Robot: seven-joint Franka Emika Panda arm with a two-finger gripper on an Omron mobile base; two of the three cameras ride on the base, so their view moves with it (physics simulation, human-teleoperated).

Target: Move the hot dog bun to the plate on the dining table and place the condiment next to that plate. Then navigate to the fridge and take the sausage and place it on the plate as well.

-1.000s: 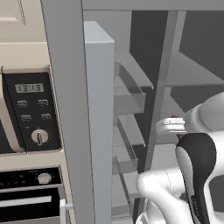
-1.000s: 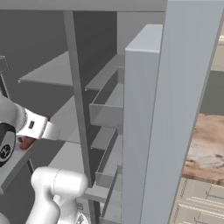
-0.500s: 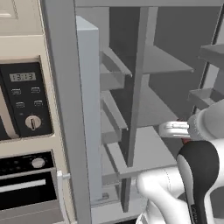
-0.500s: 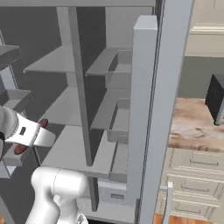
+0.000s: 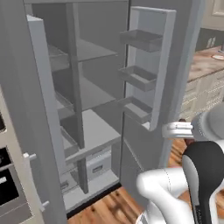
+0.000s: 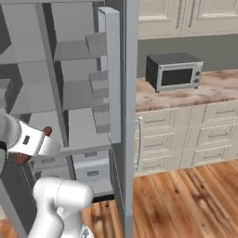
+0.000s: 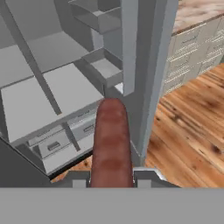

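Both base views look forward from behind the arm, sharing the open fridge (image 5: pixel 87 113); the hand view faces along the end effector (image 7: pixel 111 177), close beyond it.

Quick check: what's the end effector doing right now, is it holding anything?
End effector: closed on the sausage, which sticks out from between the fingers in front of the open fridge.

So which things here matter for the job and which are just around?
Job: sausage, held in the shut gripper; fridge, doors open.
Just around: microwave; marbled counter with cream drawers; wooden floor.
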